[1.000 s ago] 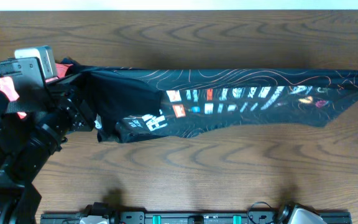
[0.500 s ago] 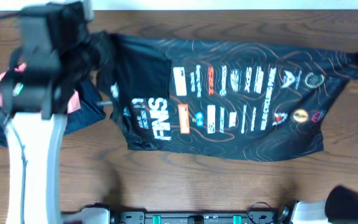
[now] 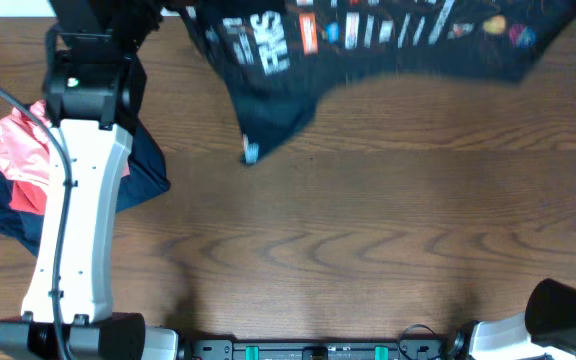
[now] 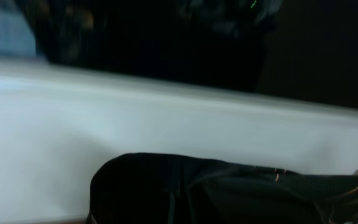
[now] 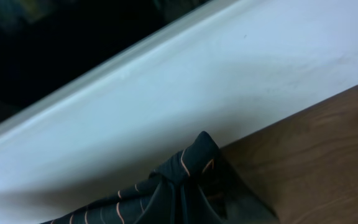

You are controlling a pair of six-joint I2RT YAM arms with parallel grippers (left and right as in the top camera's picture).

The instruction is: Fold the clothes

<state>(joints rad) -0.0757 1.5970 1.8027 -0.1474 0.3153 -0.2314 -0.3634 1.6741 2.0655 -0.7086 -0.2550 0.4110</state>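
The black jersey [image 3: 368, 40] with white lettering and small logos hangs stretched along the far edge of the table. One loose part [image 3: 268, 120] droops onto the wood. My left gripper [image 3: 165, 8] is at the jersey's left end at the top edge of the overhead view. In the left wrist view black cloth [image 4: 229, 193] is bunched over the jaws [image 4: 179, 214] and hides the fingers. My right gripper [image 5: 182, 208] pinches a bunched corner of the jersey [image 5: 188, 171]. It is out of the overhead view.
A pile of salmon-pink [image 3: 23, 140], red [image 3: 28, 195] and navy [image 3: 138, 175] garments lies at the left, beside my left arm [image 3: 78, 180]. A white wall [image 5: 166, 93] runs behind the table's far edge. The right arm's base [image 3: 568, 320] is at the bottom right.
Both arms have carried the jersey from mid-table towards the far edge and kept it stretched. My left arm has moved and now hides less of the garment pile.
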